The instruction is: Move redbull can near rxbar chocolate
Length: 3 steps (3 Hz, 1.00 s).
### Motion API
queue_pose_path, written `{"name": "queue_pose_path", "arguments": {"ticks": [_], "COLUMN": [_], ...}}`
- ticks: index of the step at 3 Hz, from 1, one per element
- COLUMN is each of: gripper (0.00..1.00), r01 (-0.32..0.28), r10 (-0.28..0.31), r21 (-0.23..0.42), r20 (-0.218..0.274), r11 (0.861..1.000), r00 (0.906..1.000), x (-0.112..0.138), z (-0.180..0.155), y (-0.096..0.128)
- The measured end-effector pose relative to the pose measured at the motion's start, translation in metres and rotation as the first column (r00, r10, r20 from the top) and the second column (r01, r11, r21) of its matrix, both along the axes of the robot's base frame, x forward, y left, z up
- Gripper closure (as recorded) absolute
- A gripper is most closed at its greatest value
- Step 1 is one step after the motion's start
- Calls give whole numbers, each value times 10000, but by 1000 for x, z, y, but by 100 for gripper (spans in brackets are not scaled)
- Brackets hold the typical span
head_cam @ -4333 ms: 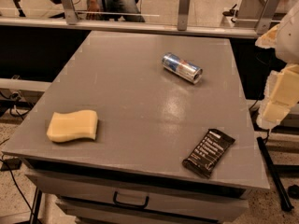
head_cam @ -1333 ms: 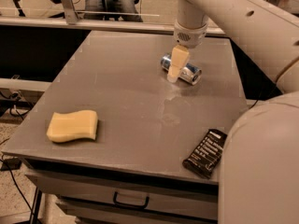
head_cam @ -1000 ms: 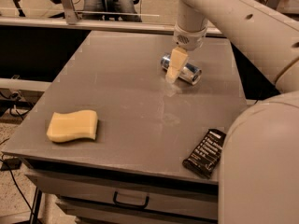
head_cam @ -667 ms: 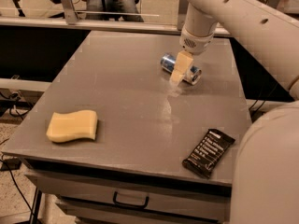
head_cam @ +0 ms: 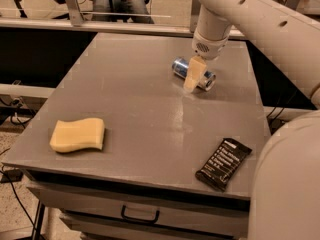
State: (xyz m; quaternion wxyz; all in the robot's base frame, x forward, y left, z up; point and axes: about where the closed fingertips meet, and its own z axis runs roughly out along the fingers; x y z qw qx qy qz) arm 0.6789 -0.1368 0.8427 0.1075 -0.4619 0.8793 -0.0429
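Observation:
The redbull can (head_cam: 180,67) lies on its side at the back right of the grey table (head_cam: 130,99), blue and silver. My gripper (head_cam: 194,77) reaches down from the white arm and sits over the middle of the can, covering part of it. The rxbar chocolate (head_cam: 223,164), a black wrapper with white text, lies flat near the table's front right corner, well apart from the can.
A pale yellow sponge (head_cam: 78,134) lies at the front left of the table. A drawer with a handle (head_cam: 140,216) is under the front edge. The robot's white body (head_cam: 287,184) fills the right side. A rail and chairs stand behind the table.
The arm came in from the right and lowered onto the can. Over the last second the gripper shifted slightly right along the can. The can, bar and sponge stay in place.

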Motion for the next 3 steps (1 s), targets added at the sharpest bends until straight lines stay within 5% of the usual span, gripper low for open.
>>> {"name": "queue_pose_path", "arguments": {"ticks": [3], "gripper": [94], "r01": [-33], "r10": [33], "r21": [7], "r20": [-30], "r11": [10000], "r00": [10000], "x": [3], "z": [-7], "y": [2]}}
